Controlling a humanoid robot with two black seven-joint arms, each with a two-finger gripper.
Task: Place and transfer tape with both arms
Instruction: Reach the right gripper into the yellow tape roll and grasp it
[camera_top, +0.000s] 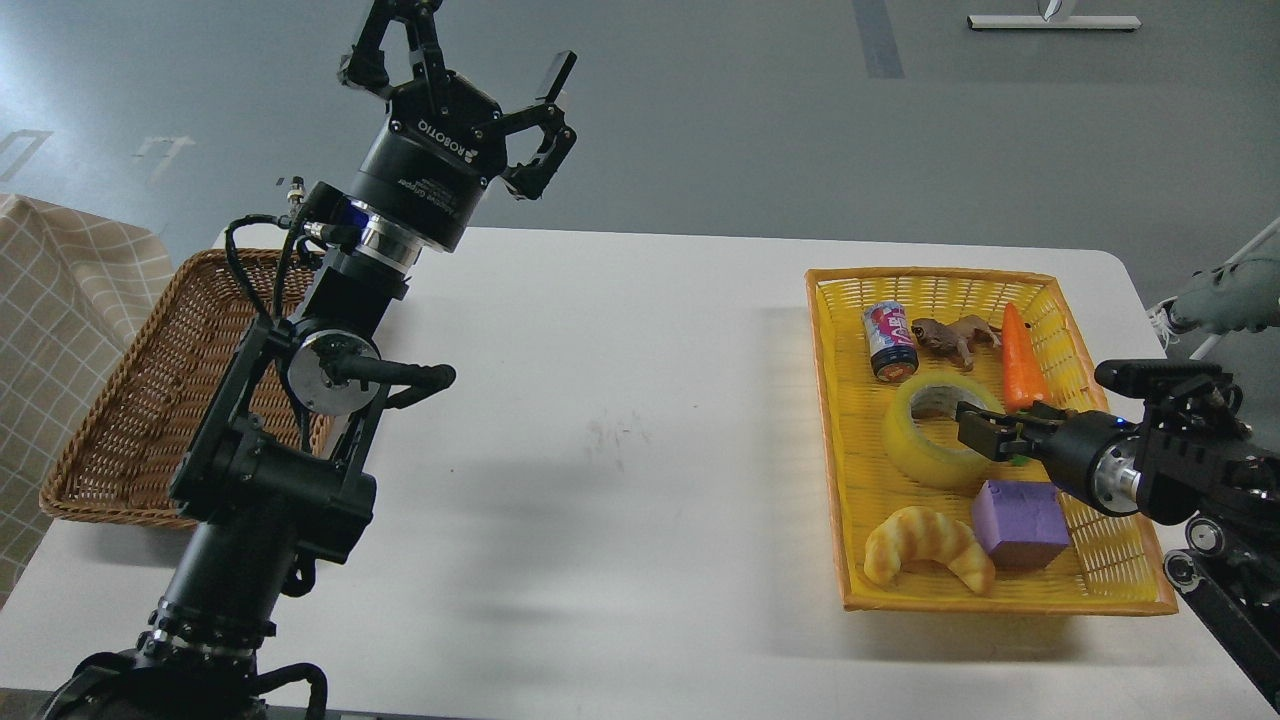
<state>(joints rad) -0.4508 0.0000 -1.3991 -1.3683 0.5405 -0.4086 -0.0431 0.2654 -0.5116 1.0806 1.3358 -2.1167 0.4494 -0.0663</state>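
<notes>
The tape (922, 450), a wide yellow translucent roll with a grey-white core, lies flat in the yellow basket (1000, 602) on the right of the white table. My right gripper (975, 428) comes in from the right and its tip is over the roll's right rim and core hole. Its fingers are dark and seen from the side, partly open, but I cannot tell whether they touch the roll. My left gripper (468, 52) is open and empty, held high over the table's back left, far from the tape.
The yellow basket also holds a drink can (888, 340), a brown toy animal (950, 338), a carrot (1020, 362), a purple block (1020, 522) and a croissant (925, 545). A brown wicker basket (140, 410) stands at the left edge, behind my left arm.
</notes>
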